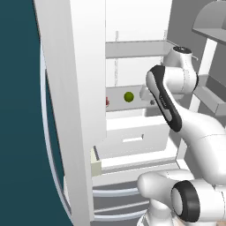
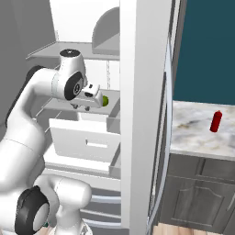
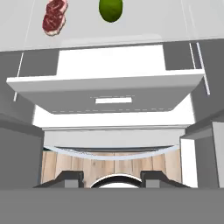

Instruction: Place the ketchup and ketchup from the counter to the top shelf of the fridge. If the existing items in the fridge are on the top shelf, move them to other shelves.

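In the hand view the gripper (image 3: 111,178) looks down inside the fridge (image 2: 137,92), and its two tips stand a little apart with nothing between them. Past the tips sits a white drawer (image 3: 105,94), and on the shelf just above it lie the dark-red lump (image 3: 54,17) on the left and the green fruit (image 3: 110,9) on the right. In the right base view the gripper (image 2: 81,106) is just left of the green fruit (image 2: 105,100), and one ketchup (image 2: 216,121) stands upright far off to the gripper's right on the counter (image 2: 193,137), outside the fridge.
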